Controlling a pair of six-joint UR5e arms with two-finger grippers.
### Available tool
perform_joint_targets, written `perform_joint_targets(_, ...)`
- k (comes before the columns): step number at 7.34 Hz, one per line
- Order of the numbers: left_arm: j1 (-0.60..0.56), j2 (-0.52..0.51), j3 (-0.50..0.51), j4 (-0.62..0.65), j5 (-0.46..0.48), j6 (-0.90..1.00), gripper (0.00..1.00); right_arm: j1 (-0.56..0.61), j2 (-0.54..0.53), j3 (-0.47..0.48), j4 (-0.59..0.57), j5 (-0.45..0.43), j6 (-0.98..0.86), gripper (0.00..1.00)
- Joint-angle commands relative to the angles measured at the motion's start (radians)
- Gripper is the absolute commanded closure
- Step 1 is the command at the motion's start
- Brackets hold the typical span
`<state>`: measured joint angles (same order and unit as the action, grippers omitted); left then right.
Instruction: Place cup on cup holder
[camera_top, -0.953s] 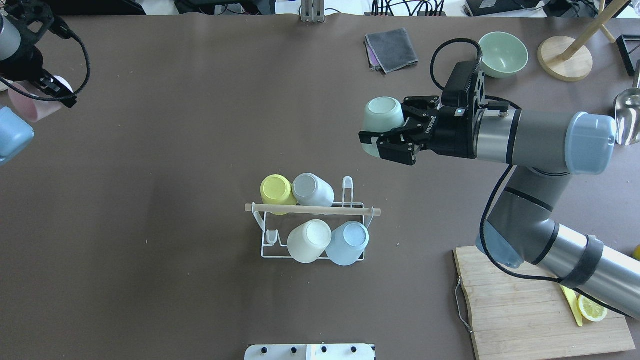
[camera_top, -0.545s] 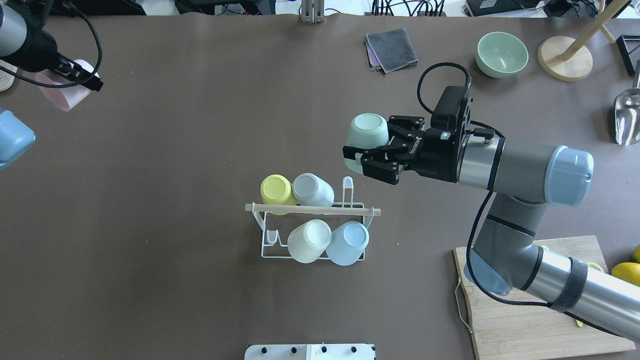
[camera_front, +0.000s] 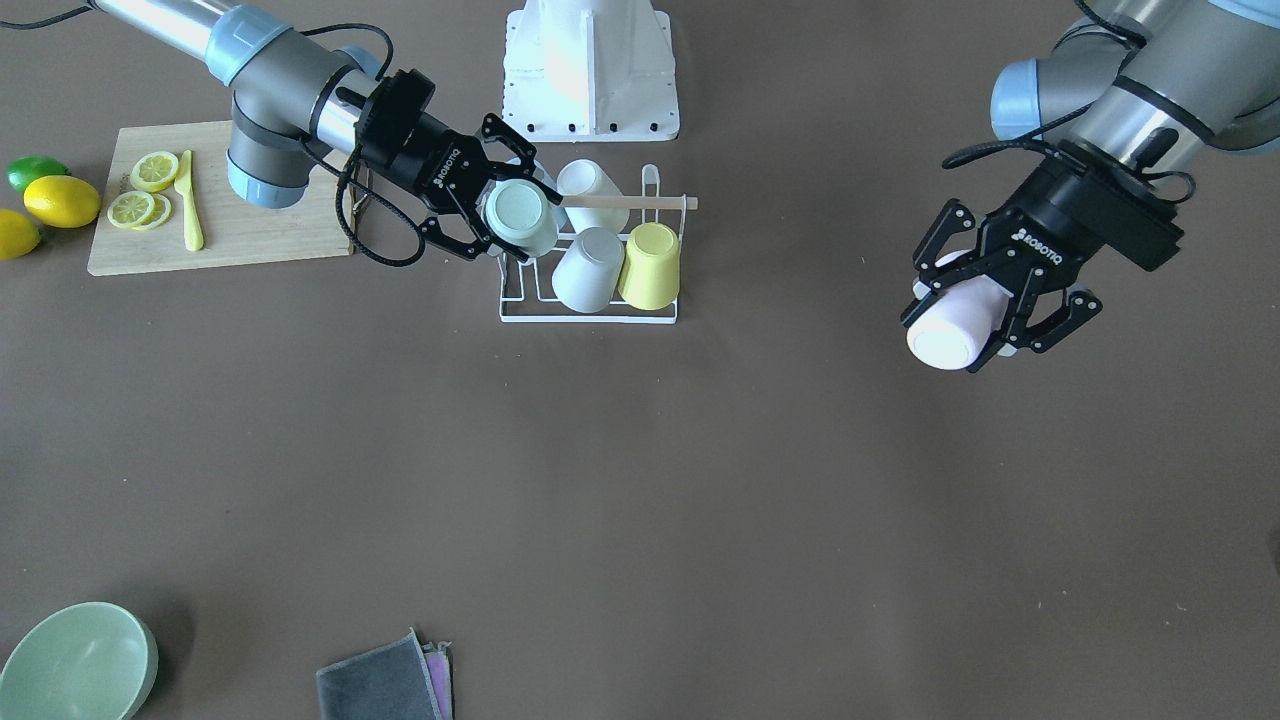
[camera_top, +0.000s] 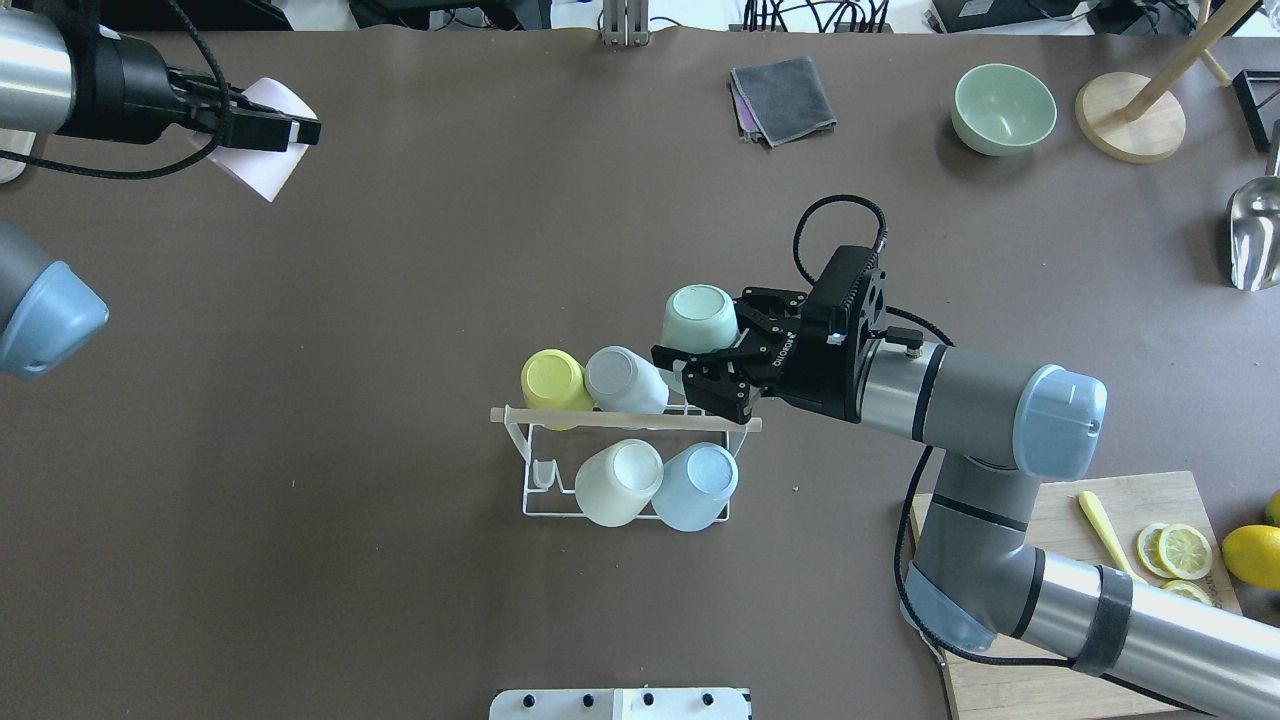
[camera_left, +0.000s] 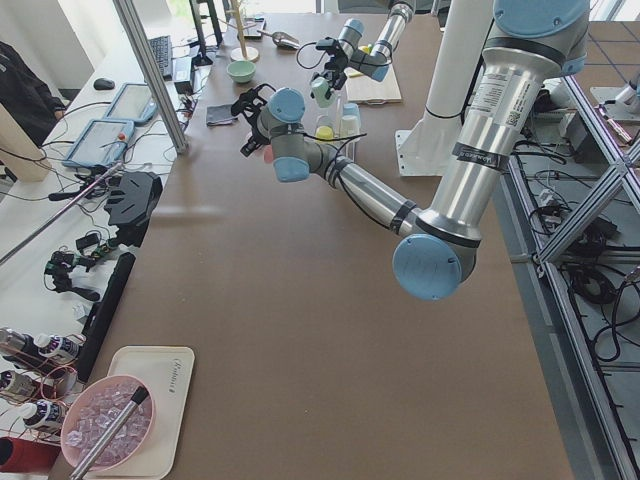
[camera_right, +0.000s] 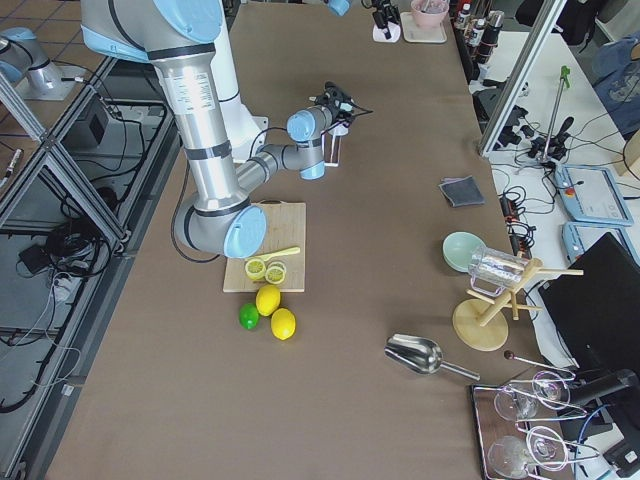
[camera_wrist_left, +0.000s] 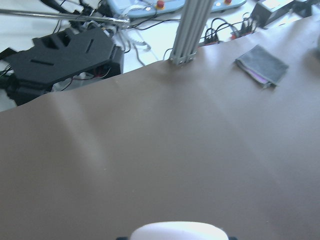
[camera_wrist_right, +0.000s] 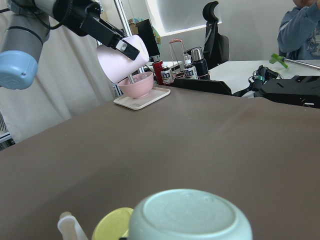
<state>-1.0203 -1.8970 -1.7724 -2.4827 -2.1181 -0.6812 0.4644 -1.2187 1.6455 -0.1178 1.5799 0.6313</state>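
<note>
While its fingers press on opposite sides of a mint-green cup (camera_top: 700, 318), the right tool (camera_top: 692, 378) holds it bottom-up in the air. The cup holder (camera_top: 520, 414) stands just below the tool's tip; whether the cup touches it is unclear. A grey cup (camera_top: 620, 378) sits beside the tip, with a yellow cup (camera_top: 552, 380) beyond. Far off, the left tool (camera_front: 965, 315) is closed around a tilted pale pink cup (camera_front: 940, 345) above the worktop (camera_top: 400, 300).
</note>
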Motion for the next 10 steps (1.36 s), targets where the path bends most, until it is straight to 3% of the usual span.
perform_joint_targets(1, 0.073, 0.007, 0.005, -0.224, 0.103, -0.076, 1.00, -0.001, 0.036, -0.054, 0.001, -0.037, -0.022, 1.00)
perform_joint_targets(5, 0.374, 0.016, 0.001, -0.579, 0.604, -0.072, 1.00, -0.004, 0.054, -0.082, 0.006, -0.035, -0.024, 1.00)
perform_joint_targets(6, 0.449, 0.016, -0.007, -0.637, 0.675, -0.046, 1.00, -0.004, 0.053, -0.082, 0.009, -0.034, -0.024, 1.00)
perform_joint_targets(7, 0.498, 0.022, 0.005, -0.719, 0.678, 0.059, 1.00, -0.010, 0.048, -0.082, 0.010, -0.035, -0.024, 1.00)
perform_joint_targets(9, 0.594, 0.026, 0.007, -0.728, 0.726, 0.170, 1.00, -0.018, 0.038, -0.081, 0.012, -0.037, -0.022, 1.00)
perform_joint_targets(10, 0.658, 0.021, 0.004, -0.731, 0.800, 0.286, 1.00, -0.020, 0.036, -0.081, 0.012, -0.037, -0.022, 1.00)
